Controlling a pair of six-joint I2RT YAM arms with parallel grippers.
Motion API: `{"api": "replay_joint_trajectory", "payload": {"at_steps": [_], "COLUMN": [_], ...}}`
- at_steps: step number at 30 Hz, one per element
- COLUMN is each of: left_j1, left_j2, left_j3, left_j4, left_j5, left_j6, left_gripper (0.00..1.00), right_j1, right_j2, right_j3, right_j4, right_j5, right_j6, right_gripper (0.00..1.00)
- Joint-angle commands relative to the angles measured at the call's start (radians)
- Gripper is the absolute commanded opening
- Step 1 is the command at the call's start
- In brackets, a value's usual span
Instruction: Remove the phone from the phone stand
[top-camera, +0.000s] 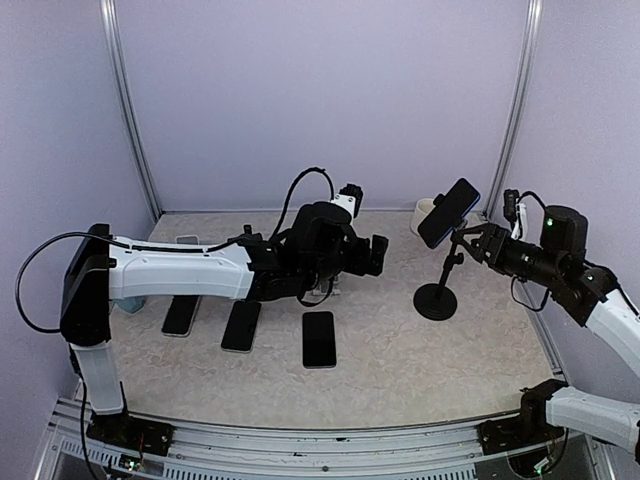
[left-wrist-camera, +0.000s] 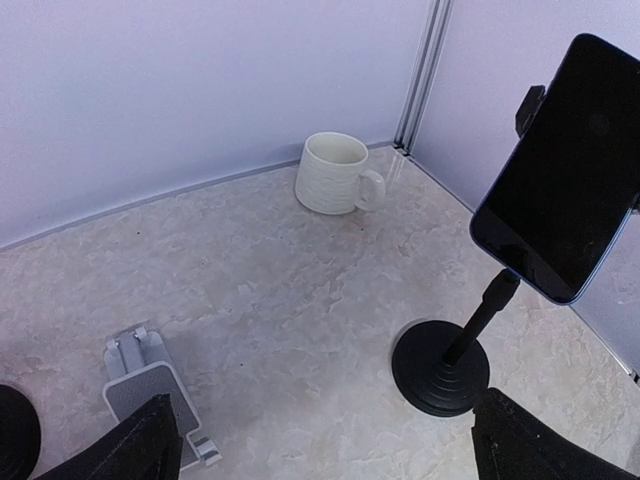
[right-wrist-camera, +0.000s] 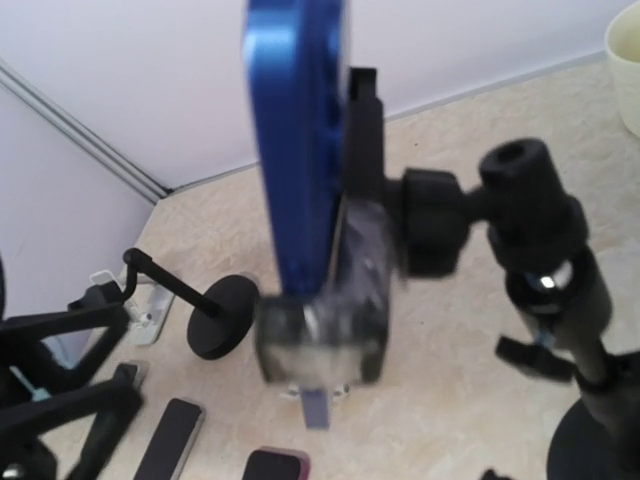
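A dark phone (top-camera: 448, 212) with a blue edge (right-wrist-camera: 295, 140) is clamped, tilted, on the black phone stand (top-camera: 436, 300). The stand's post and round base (left-wrist-camera: 441, 367) rise at the back right. My right gripper (top-camera: 468, 243) hovers just right of the stand's neck, below the phone. Its fingers look apart and nothing is held. The right wrist view faces the phone edge-on, with the stand's clamp (right-wrist-camera: 365, 130) behind it and a blurred lower clamp piece (right-wrist-camera: 320, 335). My left gripper (top-camera: 378, 255) is mid-table, open and empty, its fingertips (left-wrist-camera: 140, 445) at the frame's bottom corners.
A cream mug (top-camera: 427, 212) stands at the back right corner behind the stand. Three dark phones (top-camera: 241, 325) lie flat under the left arm. A small grey holder (left-wrist-camera: 150, 395) and a second black stand (right-wrist-camera: 222, 315) sit near the left gripper. The walls are close on the right.
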Motion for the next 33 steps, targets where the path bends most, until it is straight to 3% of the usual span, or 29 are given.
{"api": "replay_joint_trajectory", "payload": {"at_steps": [1,17,29,33], "left_j1": [-0.006,-0.009,-0.006,-0.003], "left_j2": [-0.077,-0.136,-0.139,-0.144], "left_j3": [-0.035,-0.089,-0.1,-0.104], "left_j4": [0.051,0.059,0.064,0.063], "left_j5": [-0.033,-0.085,-0.095,-0.097], "left_j6": [0.014,0.013,0.016,0.018], "left_gripper": [0.99,0.99,0.99,0.99], "right_j1": [-0.013,-0.013,-0.013,-0.013], "right_j2": [0.043,0.166,0.197,0.208], "right_j3": [0.056,0.109,0.12,0.128], "right_j4": [0.082,0.115,0.116,0.119], "right_j5": [-0.042,-0.014,0.037,0.04], "right_j6": [0.008,0.042,0.049,0.048], "right_gripper": [0.67,0.48,0.39,0.31]}}
